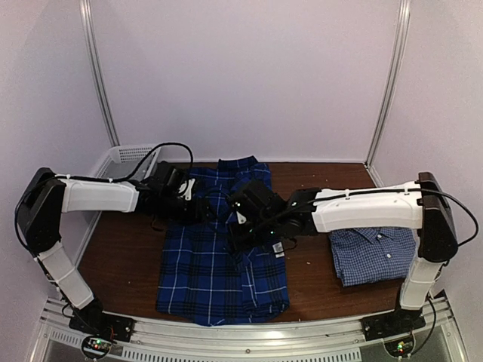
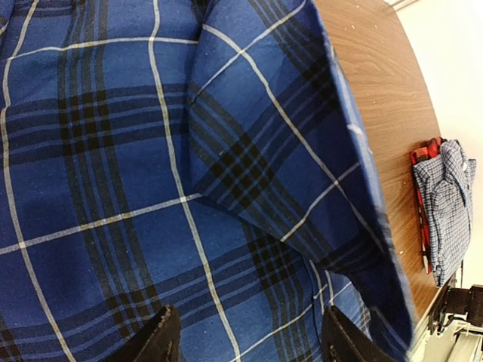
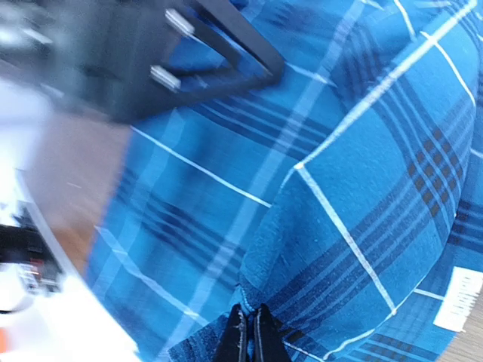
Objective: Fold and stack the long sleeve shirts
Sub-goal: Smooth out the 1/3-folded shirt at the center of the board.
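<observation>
The dark royal-blue plaid shirt lies spread on the middle of the table, its upper part partly folded over. My right gripper is shut on a folded edge of this shirt, with cloth pinched between the tips. My left gripper hovers open just above the plaid cloth, its fingers wide apart and empty. In the top view both grippers meet over the shirt's upper half, left gripper and right gripper. The paler small-check shirt lies folded at the right.
A white mesh basket stands at the back left corner. Something red shows under the folded check shirt. A white label is sewn on the plaid cloth. Bare wooden table shows behind and beside the shirts.
</observation>
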Action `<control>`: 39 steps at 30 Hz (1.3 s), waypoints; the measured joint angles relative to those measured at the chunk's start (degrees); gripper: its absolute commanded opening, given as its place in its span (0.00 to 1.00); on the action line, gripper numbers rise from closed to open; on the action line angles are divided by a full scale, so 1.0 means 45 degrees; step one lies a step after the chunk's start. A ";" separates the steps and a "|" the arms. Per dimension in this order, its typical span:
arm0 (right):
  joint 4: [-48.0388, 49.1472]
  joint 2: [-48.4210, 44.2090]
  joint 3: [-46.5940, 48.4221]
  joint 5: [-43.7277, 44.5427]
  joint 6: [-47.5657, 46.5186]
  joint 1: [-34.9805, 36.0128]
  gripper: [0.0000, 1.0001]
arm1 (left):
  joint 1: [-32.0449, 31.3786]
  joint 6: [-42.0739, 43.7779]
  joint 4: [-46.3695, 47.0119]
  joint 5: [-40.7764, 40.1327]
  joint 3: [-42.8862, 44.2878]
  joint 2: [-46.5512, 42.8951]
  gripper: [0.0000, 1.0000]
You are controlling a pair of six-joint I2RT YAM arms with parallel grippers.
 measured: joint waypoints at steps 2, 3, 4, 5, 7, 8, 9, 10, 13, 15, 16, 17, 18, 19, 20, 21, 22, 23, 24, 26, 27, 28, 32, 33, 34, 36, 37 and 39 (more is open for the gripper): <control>0.0656 -0.0364 -0.0039 -0.0505 0.0355 -0.0107 0.00 | 0.0049 0.0087 0.0044 0.0073 -0.0005 0.0000 0.65; 0.1137 -0.0583 -0.0219 -0.0738 0.0583 -0.0185 0.00 | 0.0073 0.0141 0.0044 0.0126 -0.0005 0.0000 0.65; 0.1651 -0.0879 -0.0568 -0.0942 0.0855 -0.0282 0.00 | 0.0087 0.0185 0.0049 0.0175 -0.0005 0.0000 0.65; 0.2113 -0.1175 -0.0996 -0.1117 0.1064 -0.0379 0.00 | 0.0107 0.0243 0.0049 0.0243 -0.0005 0.0005 0.65; 0.3016 -0.1991 -0.2278 -0.1409 0.1656 -0.0651 0.00 | 0.0126 0.0330 0.0058 0.0345 -0.0005 0.0024 0.65; 0.3439 -0.2433 -0.3041 -0.1515 0.1977 -0.0826 0.01 | 0.0126 0.0364 0.0068 0.0398 -0.0005 0.0044 0.65; 0.3905 -0.2885 -0.3905 -0.1588 0.2288 -0.0986 0.04 | 0.0131 0.0398 0.0092 0.0452 0.0000 0.0092 0.65; 0.4318 -0.3327 -0.4784 -0.1617 0.2608 -0.1122 0.06 | 0.0131 0.0427 0.0107 0.0510 0.0000 0.0151 0.65; 0.5134 -0.4444 -0.7179 -0.1564 0.3507 -0.1467 0.22 | 0.0136 0.0481 0.0117 0.0695 0.0005 0.0350 0.65; 0.5435 -0.5081 -0.8388 -0.1506 0.3954 -0.1515 0.26 | 0.0136 0.0491 0.0117 0.0831 0.0019 0.0529 0.65; 0.5518 -0.5343 -0.8791 -0.1467 0.4197 -0.1535 0.30 | 0.0136 0.0491 0.0117 0.0879 0.0034 0.0607 0.65; 0.5586 -0.5697 -0.9243 -0.1404 0.4391 -0.1583 0.34 | 0.0136 0.0505 0.0112 0.0937 0.0073 0.0724 0.65; 0.5605 -0.6013 -0.9583 -0.1341 0.4575 -0.1583 0.38 | 0.0136 0.0510 0.0112 0.0981 0.0107 0.0767 0.65; 0.5629 -0.6358 -0.9899 -0.1239 0.4668 -0.1642 0.41 | 0.0136 0.0515 0.0112 0.1039 0.0175 0.0850 0.65; 0.5537 -0.6698 -1.0132 -0.1078 0.4726 -0.1710 0.45 | 0.0136 0.0515 0.0112 0.1083 0.0243 0.0923 0.65; 0.5391 -0.6946 -1.0234 -0.0908 0.4794 -0.1753 0.48 | 0.0136 0.0520 0.0112 0.1117 0.0301 0.0971 0.65; 0.5100 -0.7193 -1.0248 -0.0607 0.4726 -0.1797 0.51 | 0.0136 0.0520 0.0112 0.1141 0.0374 0.1025 0.65; 0.4818 -0.7412 -1.0219 -0.0287 0.4619 -0.1836 0.54 | 0.0136 0.0520 0.0112 0.1166 0.0423 0.1069 0.65; 0.4469 -0.7577 -1.0151 0.0039 0.4507 -0.1855 0.55 | 0.0136 0.0520 0.0112 0.1171 0.0466 0.1098 0.65; 0.3589 -0.7805 -0.9918 0.0763 0.4226 -0.1860 0.56 | 0.0136 0.0520 0.0112 0.1200 0.0520 0.1141 0.65; 0.3220 -0.7873 -0.9802 0.1035 0.4124 -0.1860 0.57 | 0.0136 0.0520 0.0112 0.1209 0.0549 0.1156 0.65; 0.2667 -0.7941 -0.9602 0.1399 0.3881 -0.1860 0.57 | 0.0136 0.0520 0.0117 0.1214 0.0559 0.1171 0.65; 0.1491 -0.8004 -0.8811 0.2171 0.3031 -0.1812 0.57 | 0.0136 0.0515 0.0112 0.1219 0.0573 0.1205 0.65; 0.1302 -0.7980 -0.8568 0.2327 0.2773 -0.1753 0.57 | 0.0136 0.0510 0.0121 0.1224 0.0588 0.1243 0.65; 0.1146 -0.7902 -0.8301 0.2458 0.2492 -0.1656 0.57 | 0.0136 0.0505 0.0131 0.1248 0.0593 0.1282 0.64; 0.1001 -0.7514 -0.7776 0.2526 0.1909 -0.1394 0.57 | 0.0136 0.0437 0.0170 0.1331 0.0597 0.1384 0.62; 0.0962 -0.7193 -0.7533 0.2516 0.1627 -0.1253 0.57 | 0.0136 0.0379 0.0214 0.1379 0.0607 0.1443 0.62; 0.0923 -0.6382 -0.7145 0.2438 0.1107 -0.0986 0.57 | 0.0136 0.0189 0.0418 0.1428 0.0607 0.1593 0.60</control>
